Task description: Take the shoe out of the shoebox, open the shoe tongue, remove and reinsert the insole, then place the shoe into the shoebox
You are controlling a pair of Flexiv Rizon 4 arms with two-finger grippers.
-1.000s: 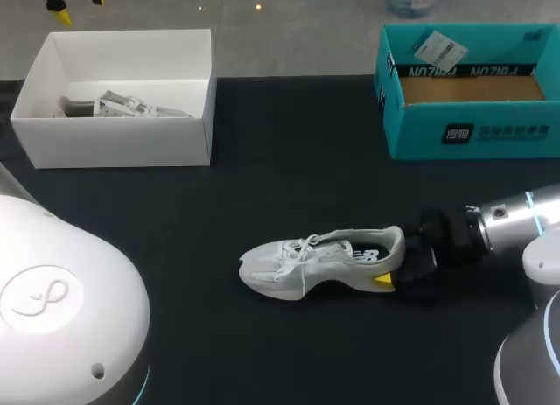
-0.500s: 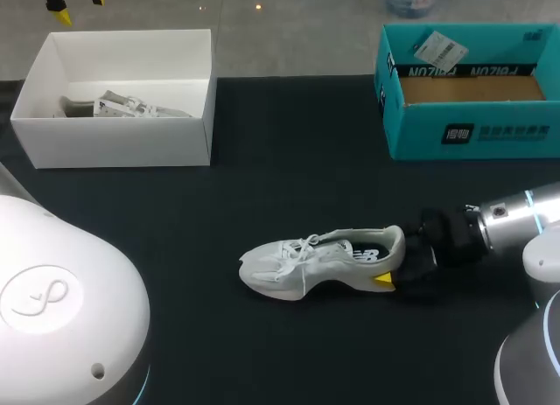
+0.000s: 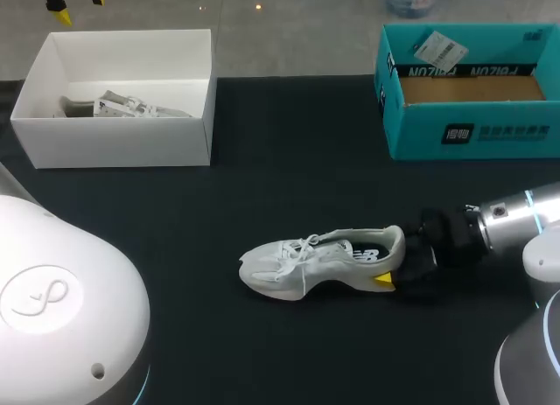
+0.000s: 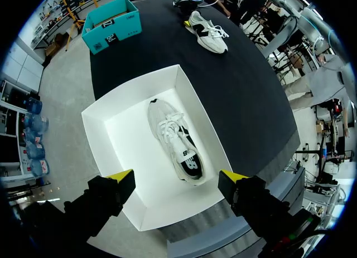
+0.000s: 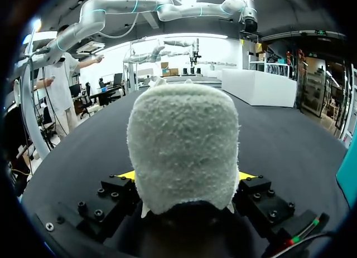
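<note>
With the shoe (image 3: 319, 263) out on the table (image 3: 262, 186), upright on its sole, well apart from the white box (image 3: 118, 143) toward the robot's right, the step in hand looks to be opening the tongue. At the heel, the end farthest from the white box, the right gripper (image 5: 186, 175) is clamped. Above the white box the left gripper (image 4: 175, 180) hangs wide open and empty. Next, probably: left descends to the tongue while right steadies.

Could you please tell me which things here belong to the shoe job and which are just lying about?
Job: white sneaker on the table, heel held by the right gripper; white shoebox, under the left gripper.
Lying about: second sneaker inside that shoebox; teal box; paper tag on it.
</note>
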